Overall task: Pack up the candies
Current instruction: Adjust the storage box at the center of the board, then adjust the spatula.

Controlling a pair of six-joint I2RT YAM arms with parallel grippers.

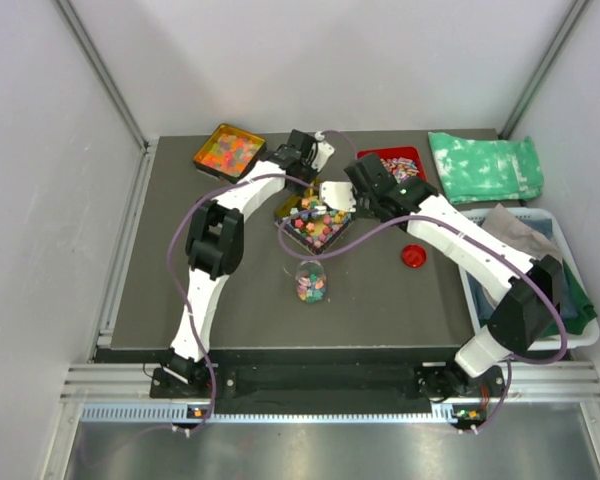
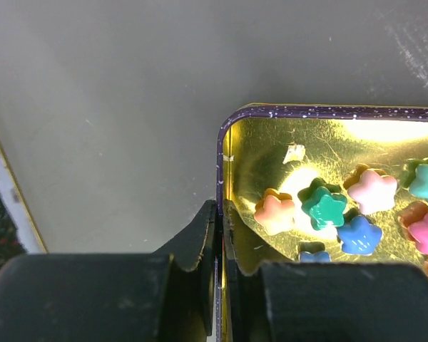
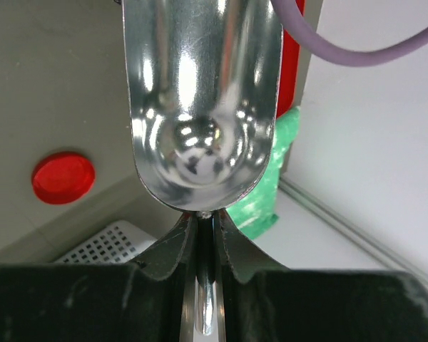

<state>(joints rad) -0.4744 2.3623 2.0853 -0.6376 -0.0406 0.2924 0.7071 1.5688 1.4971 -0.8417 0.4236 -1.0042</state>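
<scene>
The candies (image 2: 325, 205) are small star-shaped sweets in pink, green, blue and orange, and they lie in a gold tin (image 2: 260, 149) with a dark rim. In the top view the tin (image 1: 288, 212) sits at the table's middle with candies (image 1: 320, 226) heaped in it. My left gripper (image 2: 220, 206) is shut on the tin's rim, one finger inside and one outside; the top view shows this gripper (image 1: 303, 190) at the tin's far edge. My right gripper (image 3: 205, 217) is shut on the handle of an empty metal scoop (image 3: 200, 107). That scoop (image 1: 335, 192) hangs over the tin's far side.
A clear jar (image 1: 311, 282) with some candies stands in front of the tin, and its red lid (image 1: 414, 256) lies to the right. At the back are an orange tray (image 1: 229, 150), a red tray (image 1: 392, 160) and a green cloth (image 1: 485, 165). A white basket (image 1: 477, 300) stands at the right edge.
</scene>
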